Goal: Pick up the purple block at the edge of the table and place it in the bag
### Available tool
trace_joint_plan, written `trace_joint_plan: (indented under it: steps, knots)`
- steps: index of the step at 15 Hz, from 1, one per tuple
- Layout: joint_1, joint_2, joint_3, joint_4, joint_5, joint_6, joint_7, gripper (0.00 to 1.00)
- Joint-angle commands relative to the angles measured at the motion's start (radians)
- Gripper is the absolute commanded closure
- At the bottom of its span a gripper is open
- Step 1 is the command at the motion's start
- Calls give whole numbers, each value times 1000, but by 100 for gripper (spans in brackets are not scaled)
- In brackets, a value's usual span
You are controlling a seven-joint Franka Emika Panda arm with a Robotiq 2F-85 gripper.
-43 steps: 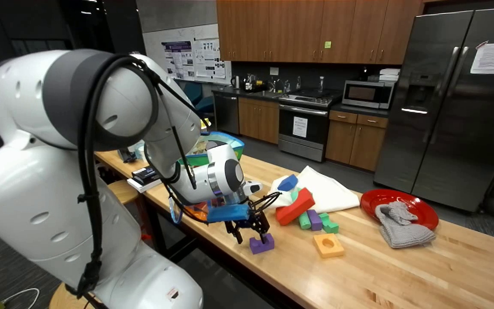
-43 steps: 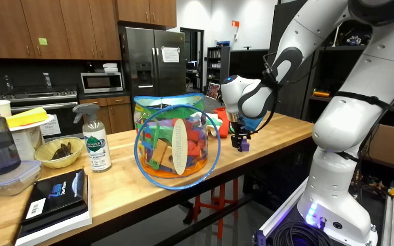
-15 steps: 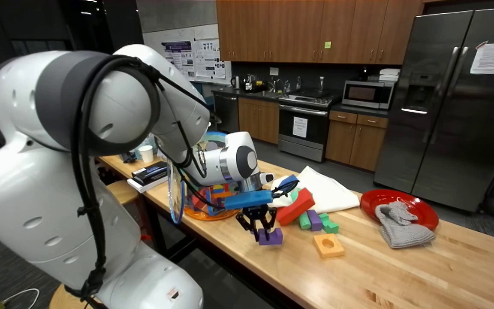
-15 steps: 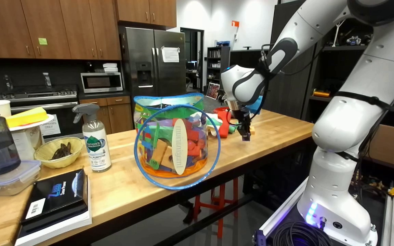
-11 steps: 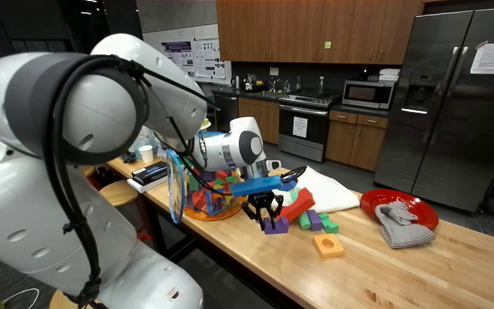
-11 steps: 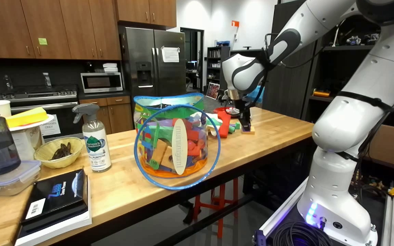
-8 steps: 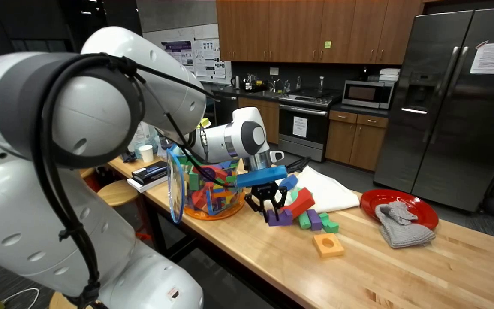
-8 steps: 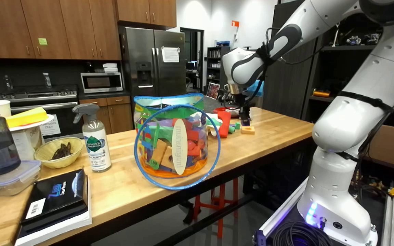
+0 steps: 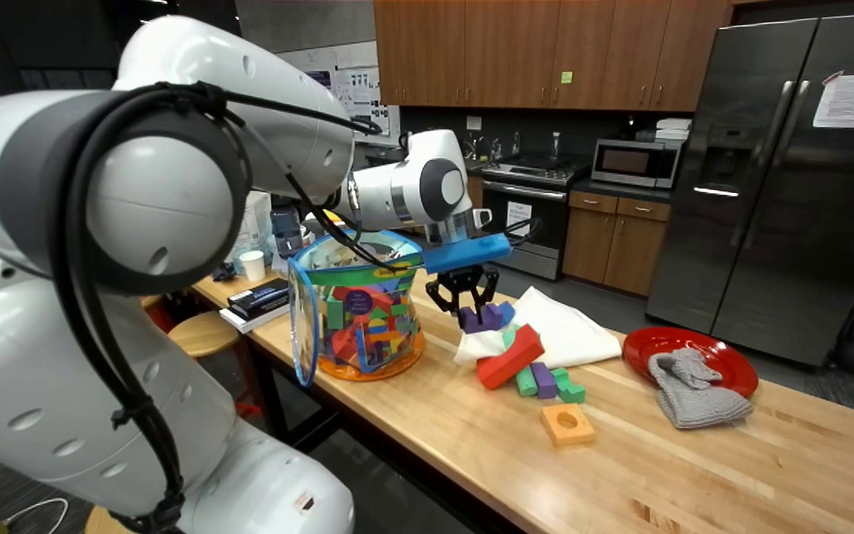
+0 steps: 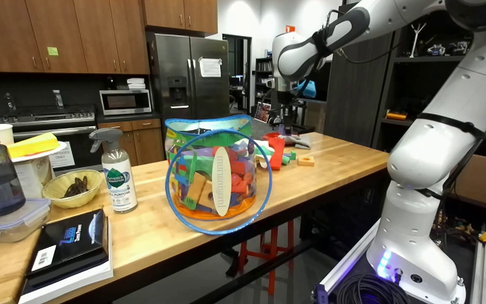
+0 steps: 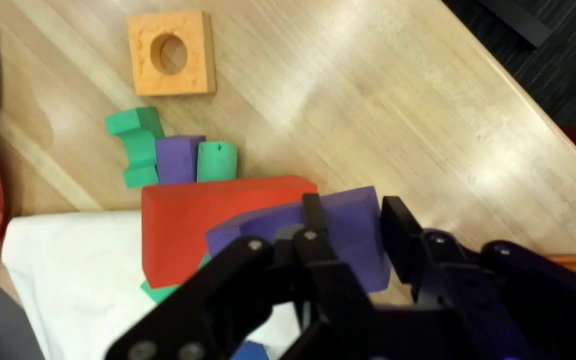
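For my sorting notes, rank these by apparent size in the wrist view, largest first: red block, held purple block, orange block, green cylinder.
1. Red block and held purple block, unranked: each partly covered, the purple one nearer the camera.
2. Orange block
3. Green cylinder

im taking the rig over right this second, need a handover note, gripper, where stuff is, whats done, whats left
Gripper: the black two-fingered gripper is shut on the chunky purple toy block.
Where: the block is held up off the long, light wooden table, not yet over the clear, rounded plastic bag with the green band; the bag stands on the table, colourful pieces inside, top apparently open.
Done: block picked up.
Left: bring it over the bag's top, lower it, let go, check it dropped in.
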Motion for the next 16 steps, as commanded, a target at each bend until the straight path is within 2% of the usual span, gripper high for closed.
trace_joint_plan:
  steps: [1, 16]
  knots:
    - [33, 9, -22, 94, 53, -34, -89, 92]
    - [93, 161, 48, 468, 75, -194, -209, 92]
